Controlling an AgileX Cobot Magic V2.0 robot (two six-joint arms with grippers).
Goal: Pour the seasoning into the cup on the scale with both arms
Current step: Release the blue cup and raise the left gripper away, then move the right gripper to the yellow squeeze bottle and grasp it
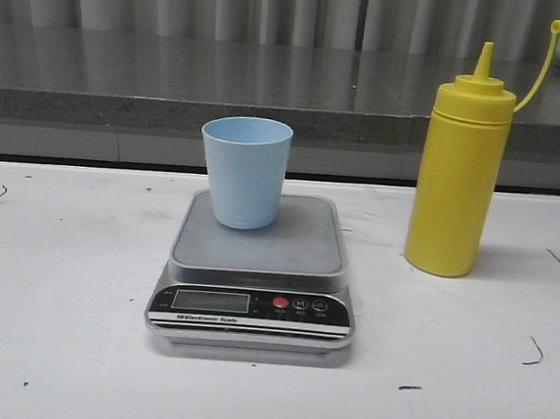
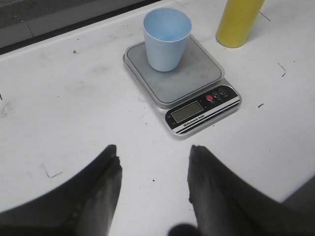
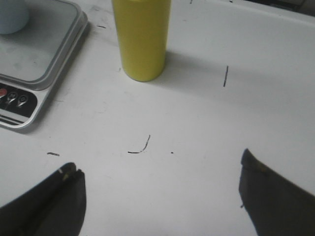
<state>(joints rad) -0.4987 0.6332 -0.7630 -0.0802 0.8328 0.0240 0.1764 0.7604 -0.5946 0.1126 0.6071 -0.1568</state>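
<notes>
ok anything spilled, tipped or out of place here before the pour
Nothing stands out. The cup stands upright on the scale, toward the platform's back. The seasoning bottle stands upright on the table beside it, its cap hanging off on the strap. No spills; only small dark scuff marks.

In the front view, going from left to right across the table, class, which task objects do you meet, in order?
Scale with the light blue cup standing on its platform → yellow seasoning bottle, upright on the table to the right, apart from the scale.
</notes>
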